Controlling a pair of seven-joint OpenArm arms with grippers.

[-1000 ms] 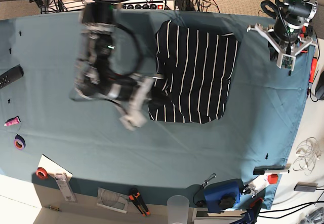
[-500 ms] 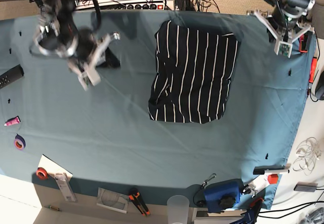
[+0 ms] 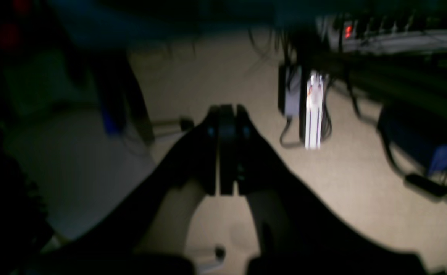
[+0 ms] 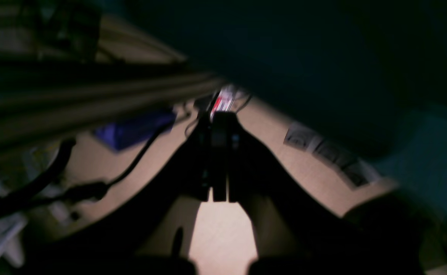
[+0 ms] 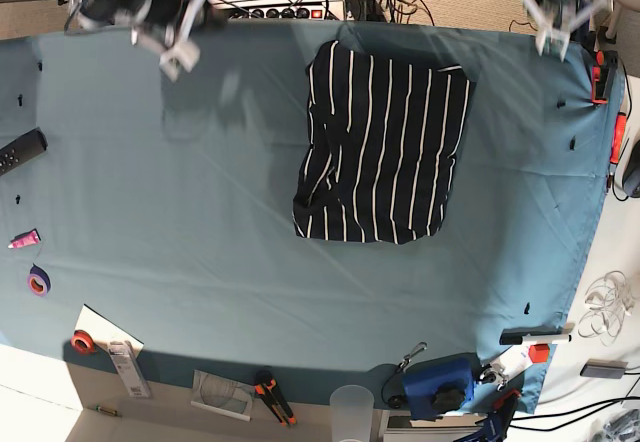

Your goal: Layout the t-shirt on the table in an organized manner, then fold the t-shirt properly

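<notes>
Open teal table (image 5: 200,262) surrounds the t-shirt (image 5: 385,142); clutter lines the near and left edges

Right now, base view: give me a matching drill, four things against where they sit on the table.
Things:
1. t-shirt
2. remote control
3. purple tape roll
4. clear plastic cup

Places:
A. near edge, centre
B. left edge, above the pink marker
C. centre-right, folded into a rectangle
D. left edge, below the pink marker

Pairs: 1-C, 2-B, 3-D, 4-A
</notes>
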